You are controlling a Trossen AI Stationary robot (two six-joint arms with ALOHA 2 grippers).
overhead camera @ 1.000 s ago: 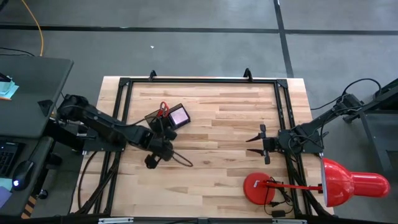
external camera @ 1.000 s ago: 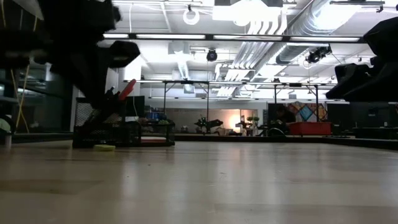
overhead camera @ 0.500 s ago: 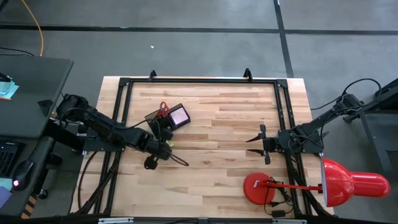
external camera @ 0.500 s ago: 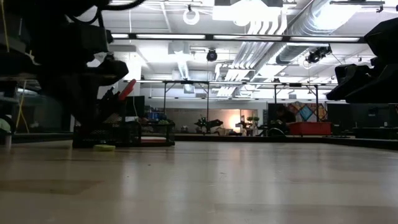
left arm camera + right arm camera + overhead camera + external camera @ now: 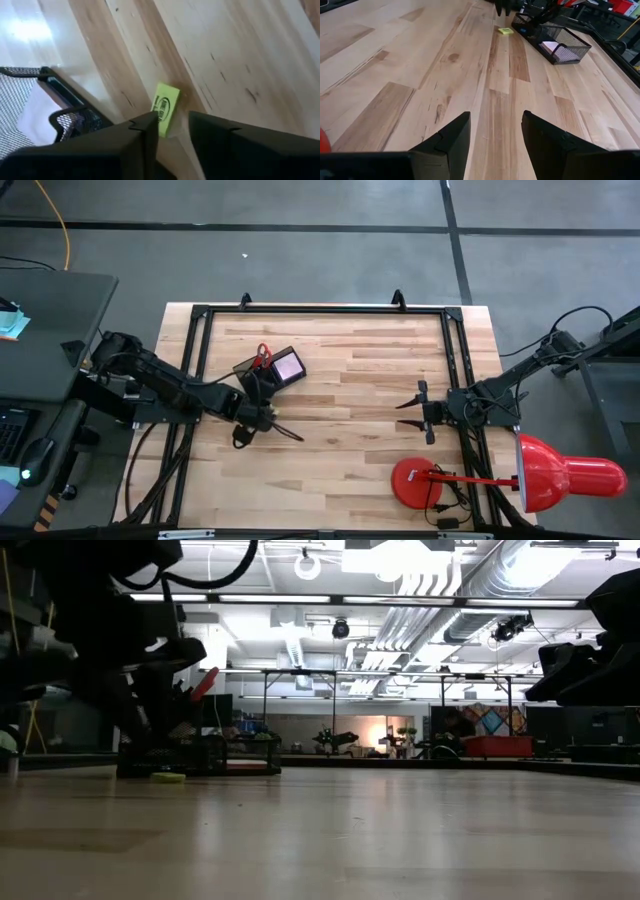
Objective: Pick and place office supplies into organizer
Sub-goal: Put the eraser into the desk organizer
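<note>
The small yellow eraser (image 5: pixel 165 108) lies flat on the wood beside the black mesh organizer (image 5: pixel 268 370), which holds red-handled scissors (image 5: pixel 263 354) standing upright and a pink note pad (image 5: pixel 289 366). My left gripper (image 5: pixel 172 122) hangs low over the eraser, pointing steeply down, its fingers a little apart. The eraser shows just ahead of the fingertips, its near end hidden behind one finger (image 5: pixel 146 131). Whether that finger touches it I cannot tell. In the low view the eraser (image 5: pixel 168 777) rests on the table in front of the organizer (image 5: pixel 200 753). My right gripper (image 5: pixel 420 408) waits open at the right.
A red desk lamp stands at the near right, base (image 5: pixel 418 480) on the table and shade (image 5: pixel 565 475) beyond the edge. A black frame (image 5: pixel 320 310) runs round the table. Bare wood (image 5: pixel 350 390) lies between the two arms.
My left gripper has come down toward the table beside the organizer and tipped a little more steeply, ending just over the eraser. The eraser has stayed where it lay.
</note>
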